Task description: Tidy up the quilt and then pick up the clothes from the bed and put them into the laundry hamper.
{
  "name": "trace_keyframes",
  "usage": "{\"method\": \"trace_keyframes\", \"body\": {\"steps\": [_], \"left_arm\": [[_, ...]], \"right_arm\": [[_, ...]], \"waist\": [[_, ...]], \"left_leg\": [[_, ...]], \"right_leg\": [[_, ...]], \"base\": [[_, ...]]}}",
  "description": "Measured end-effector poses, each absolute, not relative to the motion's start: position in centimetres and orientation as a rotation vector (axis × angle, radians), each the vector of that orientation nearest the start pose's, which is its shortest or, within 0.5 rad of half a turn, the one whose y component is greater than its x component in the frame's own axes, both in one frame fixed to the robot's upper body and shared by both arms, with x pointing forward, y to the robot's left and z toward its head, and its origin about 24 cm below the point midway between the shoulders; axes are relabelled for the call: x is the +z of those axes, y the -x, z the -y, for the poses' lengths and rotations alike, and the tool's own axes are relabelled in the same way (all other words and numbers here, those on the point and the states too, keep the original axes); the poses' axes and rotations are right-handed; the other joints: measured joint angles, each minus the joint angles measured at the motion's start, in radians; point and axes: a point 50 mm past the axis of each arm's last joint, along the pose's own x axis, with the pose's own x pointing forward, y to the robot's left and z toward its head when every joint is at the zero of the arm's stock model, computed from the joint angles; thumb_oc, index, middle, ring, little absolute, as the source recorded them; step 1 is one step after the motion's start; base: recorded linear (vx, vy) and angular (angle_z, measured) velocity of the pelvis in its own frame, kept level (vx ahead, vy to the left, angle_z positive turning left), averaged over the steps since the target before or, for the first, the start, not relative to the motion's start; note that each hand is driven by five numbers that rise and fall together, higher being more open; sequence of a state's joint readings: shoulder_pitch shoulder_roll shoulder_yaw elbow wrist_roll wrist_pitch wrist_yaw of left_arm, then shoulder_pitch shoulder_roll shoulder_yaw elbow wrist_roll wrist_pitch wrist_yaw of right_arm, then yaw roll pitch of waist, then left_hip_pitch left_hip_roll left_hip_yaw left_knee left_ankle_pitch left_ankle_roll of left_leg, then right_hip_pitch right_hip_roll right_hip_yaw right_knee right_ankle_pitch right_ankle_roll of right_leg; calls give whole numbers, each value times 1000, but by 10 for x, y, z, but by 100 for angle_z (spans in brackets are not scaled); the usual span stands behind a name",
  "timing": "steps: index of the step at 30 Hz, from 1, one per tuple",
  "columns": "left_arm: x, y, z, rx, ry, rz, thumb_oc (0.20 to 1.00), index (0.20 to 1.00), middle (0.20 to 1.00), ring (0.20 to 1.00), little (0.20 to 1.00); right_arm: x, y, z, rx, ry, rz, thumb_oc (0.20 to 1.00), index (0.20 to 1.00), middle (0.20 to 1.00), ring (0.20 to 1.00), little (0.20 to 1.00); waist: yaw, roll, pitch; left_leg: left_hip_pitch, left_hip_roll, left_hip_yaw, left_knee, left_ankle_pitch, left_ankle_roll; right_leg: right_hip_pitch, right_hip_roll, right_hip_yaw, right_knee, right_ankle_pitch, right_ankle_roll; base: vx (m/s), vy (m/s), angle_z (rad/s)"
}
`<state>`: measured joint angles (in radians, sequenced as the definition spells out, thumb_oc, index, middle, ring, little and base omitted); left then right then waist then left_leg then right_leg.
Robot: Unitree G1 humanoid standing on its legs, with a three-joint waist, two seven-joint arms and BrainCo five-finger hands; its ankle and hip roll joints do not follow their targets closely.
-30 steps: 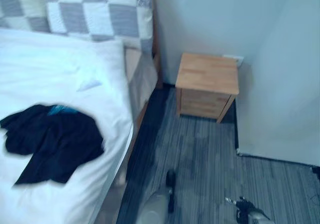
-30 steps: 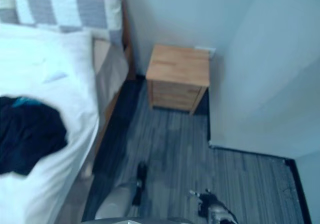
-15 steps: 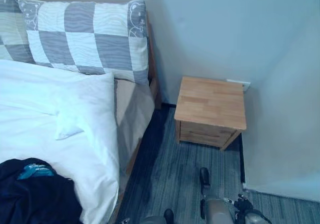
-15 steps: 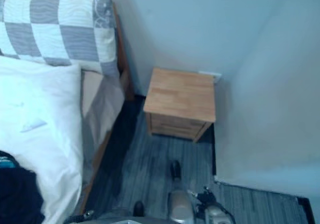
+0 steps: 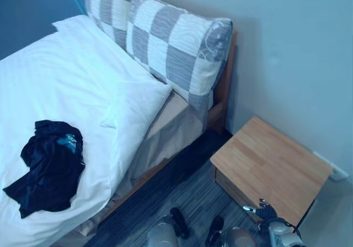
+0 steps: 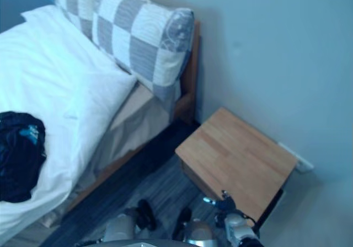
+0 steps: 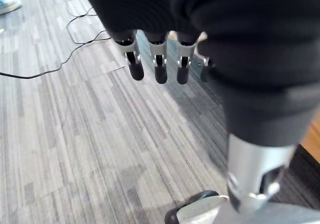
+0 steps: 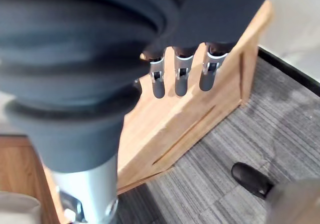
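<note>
The quilt (image 5: 60,76) lies white over the bed (image 5: 182,123), mostly smooth, with its near corner folded back in a flap beside the checked pillows (image 5: 165,43), so that a strip of tan sheet (image 5: 171,128) shows along the bed's side. The clothes (image 5: 49,164), a dark crumpled heap with a bit of teal in it, lie on top of the quilt near its lower edge, well apart from the pillows. No laundry hamper can be seen.

Against the pictures of a second and half a second ago the whole scene has shifted: the bed now runs slantwise, the pillows sit more to the middle, and the wooden nightstand (image 5: 270,167) has come close to the lower right. That is the camera turning with the robot, not the things moving; the clothes lie in the same place on the quilt as before. For the task this likely means the robot is still getting itself placed at the bedside, and neither the quilt nor the clothes has been touched yet.

Both arms hang low. The left hand (image 7: 157,59) points down over the grey striped carpet (image 7: 75,134), its fingers straight and relaxed, holding nothing. The right hand (image 8: 180,76) hangs just beside the nightstand's side, fingers likewise straight and loose, with nothing in them. Both are well apart from the bed, so a reach toward the folded corner looks like the next need.
</note>
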<state>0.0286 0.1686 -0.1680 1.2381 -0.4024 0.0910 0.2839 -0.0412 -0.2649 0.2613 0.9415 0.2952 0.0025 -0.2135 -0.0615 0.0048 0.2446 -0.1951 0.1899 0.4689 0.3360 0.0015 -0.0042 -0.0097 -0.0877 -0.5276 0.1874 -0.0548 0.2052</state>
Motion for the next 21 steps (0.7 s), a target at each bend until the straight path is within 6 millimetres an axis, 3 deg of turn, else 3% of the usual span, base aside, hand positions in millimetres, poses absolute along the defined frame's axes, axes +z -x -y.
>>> {"method": "trace_keyframes", "body": {"steps": [1, 2, 3, 4, 6, 7, 8, 9, 10, 11, 12, 13, 14, 15, 16, 18, 20, 21], "left_arm": [[-172, -62, -203, 489, -3, -1361, 1000, 1000, 1000, 1000, 1000], [-170, -57, -220, 524, -60, -1378, 1000, 1000, 1000, 1000, 1000], [-169, -70, -218, 503, -63, -1363, 1000, 1000, 1000, 1000, 1000], [-166, -80, -223, 495, -84, -1310, 1000, 1000, 1000, 1000, 1000], [-165, -81, -224, 493, -97, -1306, 1000, 1000, 1000, 1000, 1000], [-166, -81, -223, 483, -100, -1308, 1000, 1000, 1000, 1000, 1000], [-166, -81, -223, 483, -100, -1308, 1000, 1000, 1000, 1000, 1000], [-163, -90, -228, 453, -159, -1290, 1000, 1000, 1000, 1000, 1000], [-159, -94, -240, 437, -228, -1281, 1000, 1000, 1000, 1000, 1000], [-159, -92, -242, 422, -266, -1284, 1000, 1000, 1000, 1000, 1000], [-158, -96, -241, 403, -296, -1271, 1000, 1000, 1000, 1000, 1000], [-157, -97, -242, 403, -303, -1264, 1000, 1000, 1000, 1000, 1000], [-153, -110, -244, 403, -309, -1230, 1000, 1000, 1000, 1000, 1000], [-153, -111, -243, 392, -312, -1231, 1000, 1000, 1000, 1000, 1000], [-154, -113, -241, 389, -304, -1225, 1000, 1000, 1000, 1000, 1000], [-156, -110, -234, 382, -282, -1216, 1000, 1000, 1000, 1000, 1000], [-159, -97, -234, 385, -274, -1236, 1000, 1000, 1000, 1000, 1000], [-162, -81, -235, 400, -261, -1277, 1000, 1000, 1000, 1000, 1000]], "right_arm": [[-123, -164, 238, -245, 232, -889, 1000, 1000, 1000, 1000, 1000], [-129, -148, 239, -265, 216, -931, 1000, 1000, 1000, 1000, 1000], [-135, -129, 255, -305, 242, -1019, 1000, 1000, 1000, 1000, 1000], [-144, -107, 256, -322, 243, -1115, 1000, 1000, 1000, 1000, 1000], [-146, -105, 253, -321, 222, -1115, 1000, 1000, 1000, 1000, 1000], [-148, -104, 250, -324, 207, -1120, 1000, 1000, 1000, 1000, 1000], [-148, -104, 250, -324, 207, -1120, 1000, 1000, 1000, 1000, 1000], [-150, -107, 239, -315, 159, -1113, 1000, 1000, 1000, 1000, 1000], [-152, -111, 227, -295, 124, -1105, 1000, 1000, 1000, 1000, 1000], [-153, -110, 225, -287, 115, -1105, 1000, 1000, 1000, 1000, 1000], [-152, -112, 222, -284, 97, -1090, 1000, 1000, 1000, 1000, 1000], [-152, -114, 220, -277, 90, -1075, 1000, 1000, 1000, 1000, 1000], [-151, -117, 219, -282, 70, -1057, 1000, 1000, 1000, 1000, 1000], [-149, -124, 219, -287, 54, -1038, 1000, 1000, 1000, 1000, 1000], [-149, -121, 222, -304, 40, -1043, 1000, 1000, 1000, 1000, 1000], [-151, -115, 225, -307, 52, -1056, 1000, 1000, 1000, 1000, 1000], [-149, -125, 221, -297, 42, -1027, 1000, 1000, 1000, 1000, 1000], [-145, -136, 219, -289, 27, -981, 1000, 1000, 1000, 1000, 1000]], "waist": [[-13, 74, -9], [-21, 27, -51], [-26, 71, -42], [0, 44, -58], [18, 36, -70], [20, 34, -70], [20, 34, -70], [19, -20, -56], [21, -55, -45], [29, -61, -41], [32, -57, -38], [19, -42, -40], [-6, -37, -28], [-39, -35, -20], [-66, -40, -20], [-73, -48, -19], [-39, -24, -13], [-35, -12, -14]], "left_leg": [[-18, 77, -46, -21, 6, -16], [-18, 33, 2, -50, -23, 3], [-5, 63, -12, -76, -30, 7], [28, 30, 17, -80, -20, 24], [71, 1, 5, -113, -5, 44], [90, -15, -18, -154, 3, 14], [90, -15, -18, -154, 3, 14], [95, -62, -55, -172, 17, 34], [116, -81, -107, -193, 13, 37], [128, -92, -125, -214, 13, 42], [134, -89, -174, -238, 22, 36], [116, -82, -224, -258, 30, 40], [110, -93, -277, -306, 69, 36], [99, -115, -336, -349, 90, 36], [107, -148, -348, -390, 113, 45], [128, -187, -333, -410, 145, 54], [140, -179, -314, -415, 137, 43], [146, -167, -307, -415, 129, 32]], "right_leg": [[-137, -8, 192, 281, -118, -212], [-93, -167, 206, 182, -149, -144], [-44, -145, 104, 176, -129, -146], [-16, -173, 54, 171, -141, -140], [2, -164, 25, 198, -144, -130], [-14, -172, 27, 263, -154, -131], [-14, -172, 27, 263, -154, -131], [-71, -236, 70, 422, -141, -145], [-141, -279, 160, 603, -53, -162], [-172, -281, 214, 665, -8, -146], [-190, -197, 313, 572, -73, -104], [-179, -112, 380, 421, -89, -91], [-185, -41, 430, 248, -94, -99], [-177, 5, 528, 97, -89, -95], [-189, 3, 559, 36, -85, -96], [-198, -22, 561, 65, -10, -99], [-199, -28, 552, 71, 7, -98], [-197, -28, 531, 67, 7, -98]], "base": [[128, 95, 89], [128, 88, 142], [123, 116, 192], [103, 103, 141], [155, 193, 91], [174, 203, 64], [116, 116, 96], [46, 7, 126], [25, -144, 139], [64, -225, 102], [117, -249, 78], [144, -134, 124], [138, -104, 167], [127, -107, 201], [130, -138, 194], [141, -119, 120], [176, -96, 5], [159, -68, -31]]}}
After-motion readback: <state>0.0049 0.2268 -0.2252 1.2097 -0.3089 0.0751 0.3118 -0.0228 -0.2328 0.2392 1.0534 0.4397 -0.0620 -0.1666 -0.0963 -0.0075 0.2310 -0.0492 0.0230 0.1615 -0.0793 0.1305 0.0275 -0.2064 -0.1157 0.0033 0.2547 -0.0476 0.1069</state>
